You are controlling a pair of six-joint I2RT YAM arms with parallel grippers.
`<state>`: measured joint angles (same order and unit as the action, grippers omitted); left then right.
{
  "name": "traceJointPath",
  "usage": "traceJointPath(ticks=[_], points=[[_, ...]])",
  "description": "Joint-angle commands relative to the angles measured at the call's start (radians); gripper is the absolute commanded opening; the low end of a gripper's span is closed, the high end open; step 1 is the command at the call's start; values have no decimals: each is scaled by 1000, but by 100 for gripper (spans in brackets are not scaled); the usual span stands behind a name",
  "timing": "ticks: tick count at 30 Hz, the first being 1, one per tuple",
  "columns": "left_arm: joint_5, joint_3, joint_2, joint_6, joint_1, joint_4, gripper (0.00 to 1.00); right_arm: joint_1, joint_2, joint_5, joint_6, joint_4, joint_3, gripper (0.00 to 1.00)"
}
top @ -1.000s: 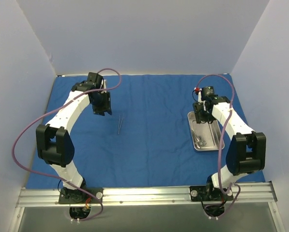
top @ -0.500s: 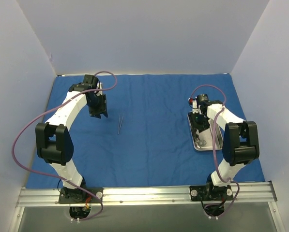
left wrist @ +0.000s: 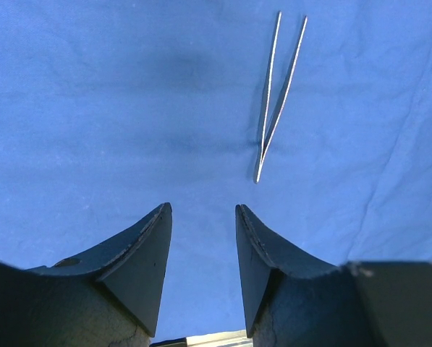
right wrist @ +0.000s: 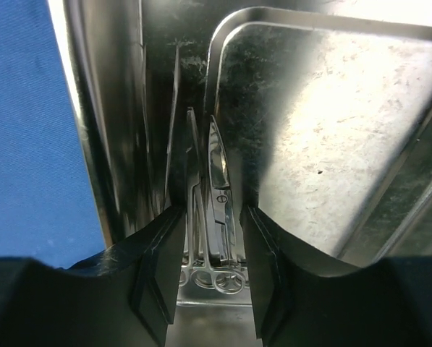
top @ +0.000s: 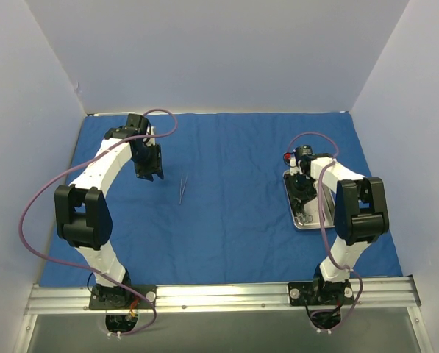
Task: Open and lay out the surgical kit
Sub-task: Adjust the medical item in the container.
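Blue cloth (top: 234, 220) lies spread flat. My right gripper (right wrist: 212, 217) sits in the tray (right wrist: 331, 130), fingers narrowly parted astride the scissors (right wrist: 219, 195); my left gripper (left wrist: 201, 246) hovers, slightly open, near the tweezers (left wrist: 265, 141).

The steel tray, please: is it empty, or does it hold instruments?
Not empty: scissor-like instruments lie inside the steel tray, between the right tool's parted fingers.
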<state>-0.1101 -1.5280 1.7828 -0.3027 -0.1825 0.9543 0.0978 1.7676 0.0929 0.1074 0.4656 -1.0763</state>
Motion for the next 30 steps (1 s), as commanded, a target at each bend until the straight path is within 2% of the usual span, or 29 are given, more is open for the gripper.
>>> traceJointPath(ticks=[1, 4, 5, 7, 10, 11, 12, 20, 30], points=[[-11, -21, -3, 8, 11, 3, 49, 5, 44, -56, -15, 24, 9, 37], [-13, -21, -5, 7, 11, 4, 49, -1, 35, -90, -18, 28, 4, 31], [-14, -18, -6, 5, 9, 4, 49, -4, 23, -90, -15, 28, 1, 24], [-17, -14, -11, 4, 11, -3, 49, -13, 6, -90, -14, 31, -1, 21], [-23, -6, -13, 2, 11, -11, 49, -18, -22, -88, -9, 41, -10, 12], [-28, -4, -11, 2, 11, -11, 49, -18, -34, -90, -11, 47, -16, 2], [-36, -4, -11, 2, 11, -12, 49, -18, -42, -90, -15, 56, -22, 0], [-56, -12, -8, 13, 11, -20, 49, -43, -100, -171, -23, 76, -59, 0], [-88, -11, -3, 22, 9, -25, 48, -76, -51, -148, -15, 53, -99, 2]])
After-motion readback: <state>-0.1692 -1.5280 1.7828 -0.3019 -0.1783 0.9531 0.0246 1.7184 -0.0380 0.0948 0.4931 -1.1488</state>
